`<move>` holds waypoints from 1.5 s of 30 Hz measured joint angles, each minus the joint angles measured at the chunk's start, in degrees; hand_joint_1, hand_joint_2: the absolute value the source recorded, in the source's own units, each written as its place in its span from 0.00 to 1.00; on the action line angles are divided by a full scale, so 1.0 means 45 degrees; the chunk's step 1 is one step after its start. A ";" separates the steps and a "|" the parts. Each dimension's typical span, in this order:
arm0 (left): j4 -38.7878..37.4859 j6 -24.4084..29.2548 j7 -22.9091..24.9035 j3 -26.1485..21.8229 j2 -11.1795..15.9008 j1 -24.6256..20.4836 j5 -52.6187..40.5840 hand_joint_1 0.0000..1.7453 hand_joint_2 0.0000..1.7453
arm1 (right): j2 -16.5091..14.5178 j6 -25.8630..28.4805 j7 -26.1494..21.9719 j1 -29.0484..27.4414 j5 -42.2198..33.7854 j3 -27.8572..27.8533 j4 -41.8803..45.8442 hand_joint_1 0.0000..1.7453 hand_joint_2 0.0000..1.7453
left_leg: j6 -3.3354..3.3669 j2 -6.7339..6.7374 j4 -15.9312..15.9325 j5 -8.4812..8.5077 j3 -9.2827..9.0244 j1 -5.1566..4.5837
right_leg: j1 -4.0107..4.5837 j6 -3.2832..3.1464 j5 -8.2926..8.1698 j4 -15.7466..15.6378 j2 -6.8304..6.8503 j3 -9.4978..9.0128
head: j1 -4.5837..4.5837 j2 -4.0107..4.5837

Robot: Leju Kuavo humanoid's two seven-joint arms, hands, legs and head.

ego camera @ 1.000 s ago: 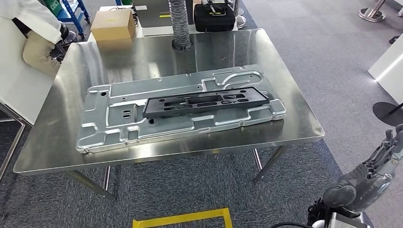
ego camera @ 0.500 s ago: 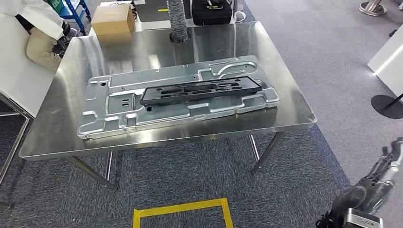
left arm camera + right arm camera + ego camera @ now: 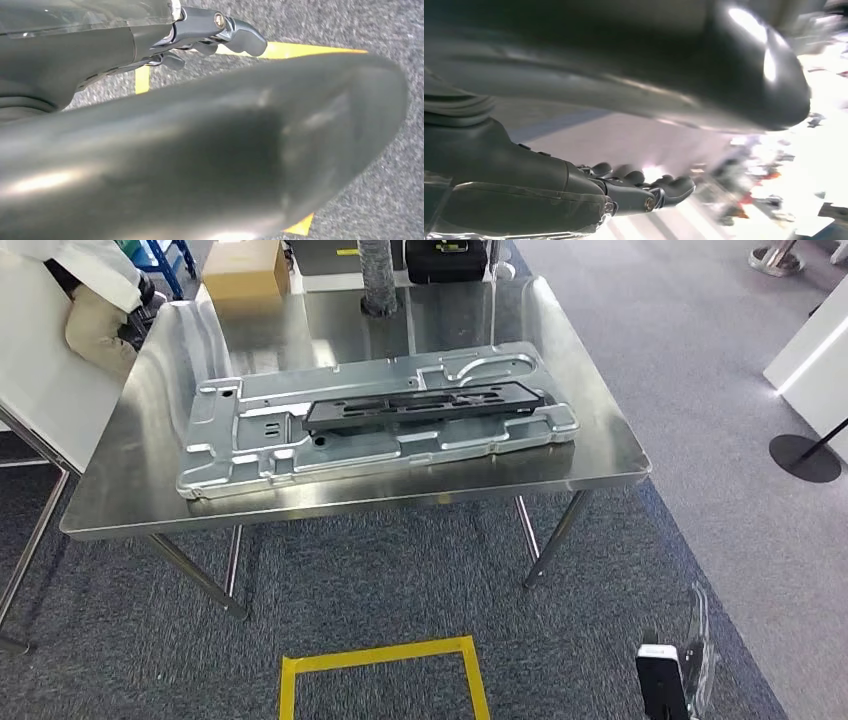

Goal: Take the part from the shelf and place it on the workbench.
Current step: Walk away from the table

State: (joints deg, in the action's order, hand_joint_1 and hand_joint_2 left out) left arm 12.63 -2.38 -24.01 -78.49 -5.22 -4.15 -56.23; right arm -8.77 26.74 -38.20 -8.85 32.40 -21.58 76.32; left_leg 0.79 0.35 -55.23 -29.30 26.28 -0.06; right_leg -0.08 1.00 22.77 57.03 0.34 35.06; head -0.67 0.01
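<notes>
A long black part (image 3: 425,408) lies flat on a stamped silver metal panel (image 3: 250,455), which rests on the steel workbench (image 3: 330,502) ahead of me. Both are well away from my hands. In the left wrist view, my left hand (image 3: 220,32) hangs above grey carpet with its fingers loosely apart and nothing in them. The right wrist view shows my right hand (image 3: 639,192), fingers also apart and holding nothing. A small piece of my right arm (image 3: 662,682) pokes in at the lower right of the head view.
A person in a white coat (image 3: 85,285) stands at the workbench's far left corner. A cardboard box (image 3: 240,267), a grey hose (image 3: 378,275) and a black case (image 3: 450,258) sit behind the bench. Yellow tape (image 3: 385,680) marks the carpet near me. A round black stand base (image 3: 805,458) is at the right.
The whole picture has shifted, so the camera has moved and the workbench now sits higher in the picture. My right hand has sunk to the lower right edge of the head view.
</notes>
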 joint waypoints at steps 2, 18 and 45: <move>0.0000 -0.0015 -0.0001 0.0000 -0.0024 -0.0008 -0.0054 0.00 0.00 | 0.0004 0.0315 -0.0133 0.0358 0.0370 -0.0535 -0.1750 0.00 0.00 | 0.0176 0.0046 0.0113 0.0329 0.0234 0.0066 | -0.0035 0.0123 0.0740 0.0631 -0.0036 0.0275 | 0.0024 0.0001; 0.0000 -0.0163 -0.0149 0.0009 -0.0076 0.0145 -0.0397 0.00 0.00 | 0.1118 0.1874 0.2336 0.2047 0.2491 -0.2548 -1.1815 0.00 0.00 | -0.0528 0.0007 -0.1771 0.0015 0.2287 0.0143 | -0.0186 -0.0368 0.1126 -0.0249 -0.0020 -0.1265 | -0.0044 0.0000; 0.0000 -0.0290 0.0175 0.0446 -0.0035 -0.0051 -0.1246 0.00 0.00 | 0.1417 -0.5375 1.0008 0.2296 0.3820 -0.2183 -1.4430 0.00 0.00 | -0.0218 0.0119 -0.0573 0.1243 0.1833 -0.0004 | -0.0168 -0.0021 0.1748 -0.0270 -0.0076 -0.1976 | 0.0000 0.0000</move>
State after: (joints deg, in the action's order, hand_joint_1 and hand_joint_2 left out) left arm 12.63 -3.69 -23.22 -76.48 -5.38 -4.38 -61.84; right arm -2.39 2.55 6.83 1.48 49.59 -31.41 11.38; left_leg -0.19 0.88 -57.81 -23.71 34.53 -0.08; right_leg -0.84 0.91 30.63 55.82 0.00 26.17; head -0.67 0.01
